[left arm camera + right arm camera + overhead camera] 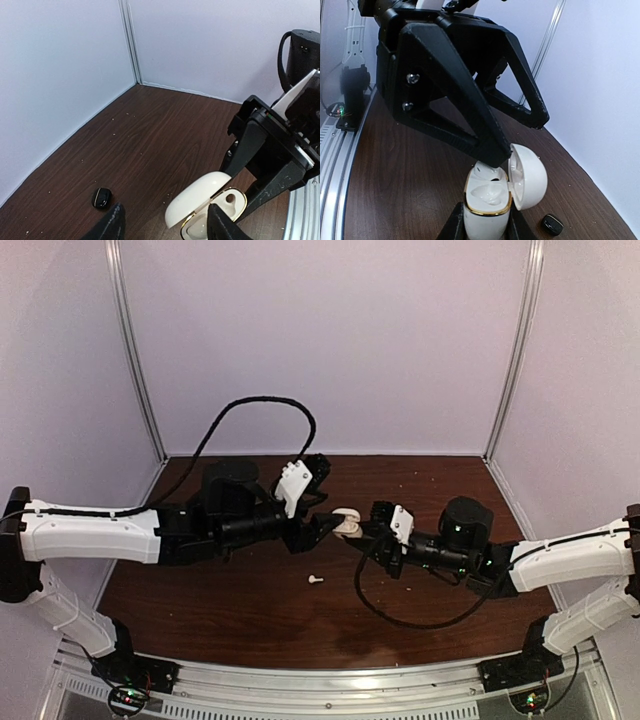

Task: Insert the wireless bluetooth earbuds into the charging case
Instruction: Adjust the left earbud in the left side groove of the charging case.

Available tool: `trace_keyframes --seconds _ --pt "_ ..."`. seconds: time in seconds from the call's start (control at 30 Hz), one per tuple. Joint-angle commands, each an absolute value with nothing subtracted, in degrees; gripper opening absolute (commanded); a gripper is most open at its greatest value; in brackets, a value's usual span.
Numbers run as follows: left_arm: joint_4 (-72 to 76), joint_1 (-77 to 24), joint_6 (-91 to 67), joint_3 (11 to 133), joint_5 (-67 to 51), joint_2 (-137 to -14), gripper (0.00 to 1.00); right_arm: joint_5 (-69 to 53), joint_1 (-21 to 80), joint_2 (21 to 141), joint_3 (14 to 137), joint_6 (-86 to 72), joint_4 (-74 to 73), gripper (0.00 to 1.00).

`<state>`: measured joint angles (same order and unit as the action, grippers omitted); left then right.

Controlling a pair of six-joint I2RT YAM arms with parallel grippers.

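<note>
Two lie loose on the bench [200, 590]: white earbud [315, 579], small black closed case. Your right fingers [451, 227] grip the open case [487, 210]; left fingers [485, 145] stand apart at its mouth. Hold it steady.

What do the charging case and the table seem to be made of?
Charging case: looks like glossy white plastic, by its highlights; the gold rim may be metal. Table: dark wood grain, low sheen; veneer or laminate, cannot tell.
</note>
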<state>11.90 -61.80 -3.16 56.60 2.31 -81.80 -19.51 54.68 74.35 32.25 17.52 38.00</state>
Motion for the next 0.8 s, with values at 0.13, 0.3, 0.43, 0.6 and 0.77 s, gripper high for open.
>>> trace_keyframes --seconds 0.13,0.3,0.43,0.6,0.77 --pt "12.12 -61.17 -2.58 55.71 -1.45 -79.07 0.59 -20.21 54.93 73.54 31.41 15.47 41.29 0.00" --pt "14.05 -55.31 -6.76 52.35 -9.82 -74.41 0.62 -22.09 52.22 73.68 29.96 10.23 43.57 0.00" --pt "11.59 -49.62 -7.57 49.71 -13.62 -73.62 0.62 -25.90 48.35 72.18 28.12 4.56 45.66 0.00" --pt "9.98 -47.20 -6.68 45.88 -17.15 -77.19 0.59 -28.78 44.87 69.89 26.04 0.73 46.71 0.00" --pt "25.18 -47.20 -6.21 37.01 -24.28 -80.90 0.58 -30.43 44.00 69.01 24.51 0.00 47.23 0.00"
